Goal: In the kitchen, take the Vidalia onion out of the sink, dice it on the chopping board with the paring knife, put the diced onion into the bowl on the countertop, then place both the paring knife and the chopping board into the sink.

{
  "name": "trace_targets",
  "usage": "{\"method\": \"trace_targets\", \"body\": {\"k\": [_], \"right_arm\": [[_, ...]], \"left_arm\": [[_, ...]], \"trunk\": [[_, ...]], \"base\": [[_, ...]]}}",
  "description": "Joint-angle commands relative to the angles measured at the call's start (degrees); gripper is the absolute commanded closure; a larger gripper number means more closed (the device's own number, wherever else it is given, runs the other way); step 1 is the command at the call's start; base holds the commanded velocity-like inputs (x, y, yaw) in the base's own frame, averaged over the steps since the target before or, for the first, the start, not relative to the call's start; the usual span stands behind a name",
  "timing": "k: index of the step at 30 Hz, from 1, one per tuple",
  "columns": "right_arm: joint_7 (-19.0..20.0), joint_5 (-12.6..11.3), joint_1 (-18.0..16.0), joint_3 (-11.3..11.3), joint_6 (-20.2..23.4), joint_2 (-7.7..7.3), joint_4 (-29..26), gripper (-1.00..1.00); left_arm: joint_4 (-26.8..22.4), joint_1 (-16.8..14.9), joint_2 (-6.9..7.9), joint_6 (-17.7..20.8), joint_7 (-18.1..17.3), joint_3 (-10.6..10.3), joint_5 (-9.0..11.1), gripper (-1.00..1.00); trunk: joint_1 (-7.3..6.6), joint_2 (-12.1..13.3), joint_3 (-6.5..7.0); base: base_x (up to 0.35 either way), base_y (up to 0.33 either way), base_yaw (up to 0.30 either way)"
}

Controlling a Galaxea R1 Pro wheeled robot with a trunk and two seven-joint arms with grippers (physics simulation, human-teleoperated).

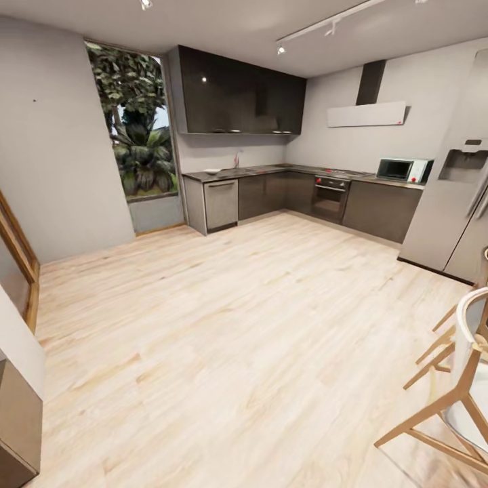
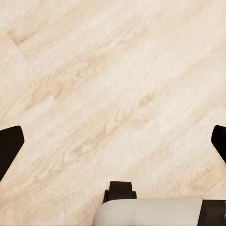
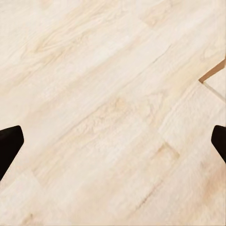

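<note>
The kitchen lies across the room in the head view, with its dark grey countertop (image 1: pixel 271 170) running along the far walls under black upper cabinets (image 1: pixel 237 98). A thin faucet (image 1: pixel 237 160) marks the sink, whose basin is too far off to make out. A small white bowl (image 1: pixel 212 171) rests near the countertop's left end. The Vidalia onion, chopping board and paring knife are too small to tell at this distance. My left gripper (image 2: pixel 113 141) and right gripper (image 3: pixel 113 141) both stand open over pale wood floor, dark fingertips (image 2: pixel 9 147) wide apart.
Pale wood floor (image 1: pixel 224 325) stretches between me and the cabinets. A wooden chair (image 1: pixel 461 386) stands close at the right, with a fridge (image 1: pixel 451 203) behind it. An oven (image 1: pixel 331 196) and microwave (image 1: pixel 403 169) sit along the far run. A cabinet (image 1: pixel 17 420) is near at left.
</note>
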Motion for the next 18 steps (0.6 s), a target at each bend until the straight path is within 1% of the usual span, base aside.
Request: {"method": "trace_targets", "body": {"k": [1,18], "right_arm": [[-0.2,0.0,0.0,0.0,-0.2,0.02,0.0,-1.0],[-0.2,0.0,0.0,0.0,-0.2,0.02,0.0,-1.0]], "left_arm": [[-0.1,0.0,-0.01,-0.1,0.0,0.1,0.0,-1.0],[-0.1,0.0,-0.01,-0.1,0.0,0.1,0.0,-1.0]], "trunk": [[0.03,0.0,-0.04],[0.03,0.0,-0.04]], "base": [[0.318,0.0,0.0],[0.318,0.0,0.0]]}}
